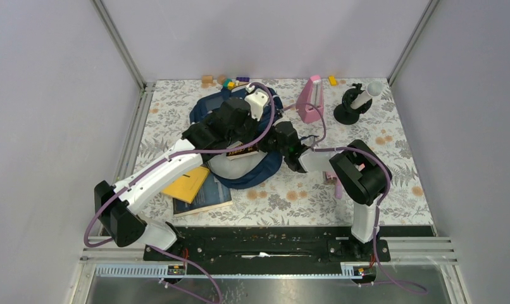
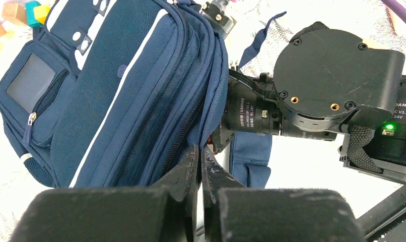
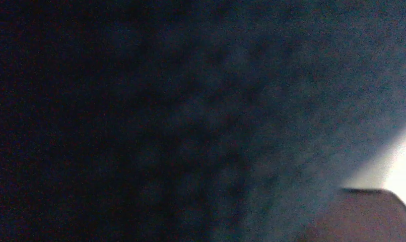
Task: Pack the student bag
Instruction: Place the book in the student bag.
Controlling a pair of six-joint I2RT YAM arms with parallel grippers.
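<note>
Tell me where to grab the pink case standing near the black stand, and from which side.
Grip the pink case near its upper end, coming straight down from above, with the gripper closing across its thin sides. It stands upright and slim, apart from the black stand beside it, so there looks to be room on both sides.
</note>
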